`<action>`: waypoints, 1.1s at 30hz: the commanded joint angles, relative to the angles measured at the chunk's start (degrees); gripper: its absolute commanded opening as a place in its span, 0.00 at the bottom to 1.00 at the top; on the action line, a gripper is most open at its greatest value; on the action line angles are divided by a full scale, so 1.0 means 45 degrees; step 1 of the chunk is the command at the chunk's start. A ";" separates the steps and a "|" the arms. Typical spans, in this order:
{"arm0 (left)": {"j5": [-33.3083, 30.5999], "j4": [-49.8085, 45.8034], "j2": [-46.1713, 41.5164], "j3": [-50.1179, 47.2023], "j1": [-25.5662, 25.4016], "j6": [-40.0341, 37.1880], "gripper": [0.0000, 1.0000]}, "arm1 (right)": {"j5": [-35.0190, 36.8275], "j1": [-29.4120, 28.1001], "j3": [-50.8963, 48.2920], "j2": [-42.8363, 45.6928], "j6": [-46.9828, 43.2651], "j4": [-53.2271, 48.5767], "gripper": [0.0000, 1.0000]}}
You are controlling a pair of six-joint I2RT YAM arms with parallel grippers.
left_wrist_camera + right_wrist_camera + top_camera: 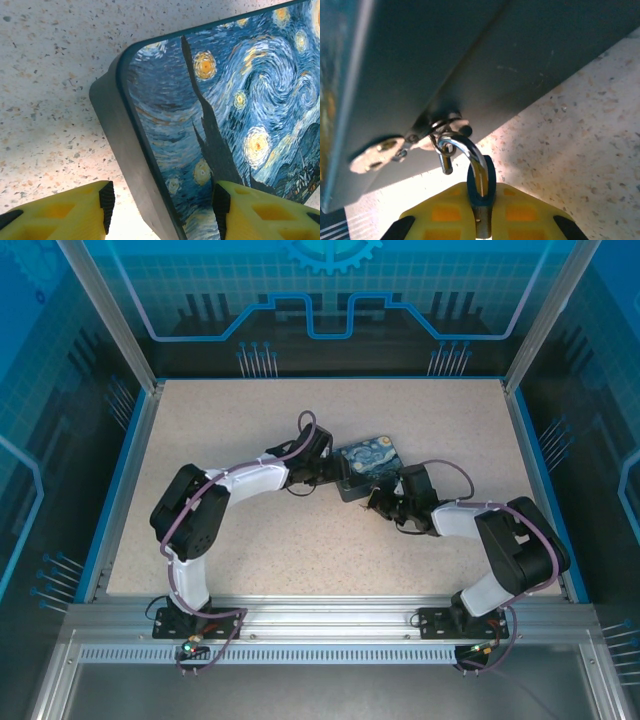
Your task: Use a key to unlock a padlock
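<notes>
While the right gripper (482, 217) pinches the padlock (481, 182) tight, its shackle (466, 148) hooked in the hasp (441, 125) of the box (225, 100), we should close the left gripper (162, 200), parted astride the box edge, firmly so the box cannot slide, and pull gently.

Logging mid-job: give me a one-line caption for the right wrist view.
Right claw shut on the padlock, its shackle hooked through the latch ring on the dark box wall.

Shiny metal shackle (469, 149) on padlock (481, 189); matt table (585, 150)
</notes>
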State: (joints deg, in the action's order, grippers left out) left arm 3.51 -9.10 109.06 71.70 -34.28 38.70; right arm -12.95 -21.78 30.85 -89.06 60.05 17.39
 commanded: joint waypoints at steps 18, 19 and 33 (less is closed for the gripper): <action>0.0352 -0.2561 0.1504 -0.0660 -0.0377 0.0054 0.50 | -0.2056 0.2442 0.1591 -0.0539 -0.0965 0.1653 0.00; 0.0372 -0.2537 0.1508 -0.0660 -0.0382 0.0071 0.50 | -0.2193 0.2539 0.1841 -0.0527 -0.1250 0.1201 0.00; 0.0427 -0.2807 0.1114 -0.0017 -0.0321 -0.0115 0.64 | -0.2479 0.3187 0.0314 0.1531 -0.2271 -0.1309 0.00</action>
State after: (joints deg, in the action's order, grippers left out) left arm 4.75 -8.16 110.43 72.88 -34.70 40.32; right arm -21.98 -8.12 35.05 -85.38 51.57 14.63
